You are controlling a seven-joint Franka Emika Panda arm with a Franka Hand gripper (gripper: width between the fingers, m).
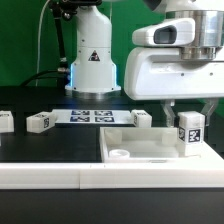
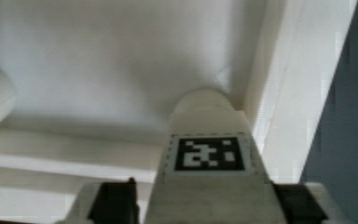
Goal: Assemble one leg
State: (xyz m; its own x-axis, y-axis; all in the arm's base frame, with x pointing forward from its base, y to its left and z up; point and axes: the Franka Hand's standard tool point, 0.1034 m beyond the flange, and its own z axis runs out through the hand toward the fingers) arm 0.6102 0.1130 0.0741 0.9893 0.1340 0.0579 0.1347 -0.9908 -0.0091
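Note:
My gripper is shut on a small white leg with a black-and-white tag on its side. It holds the leg upright over the exterior view's right end of the large white tabletop tray, near its raised rim. In the wrist view the leg runs out from between the two dark fingers, its tip close to the tray's inner corner beside the rim. Whether the tip touches the tray floor I cannot tell.
Three more white legs lie on the black table: one at the exterior view's far left, one next to it, one behind the tray. The marker board lies between them. The robot base stands behind.

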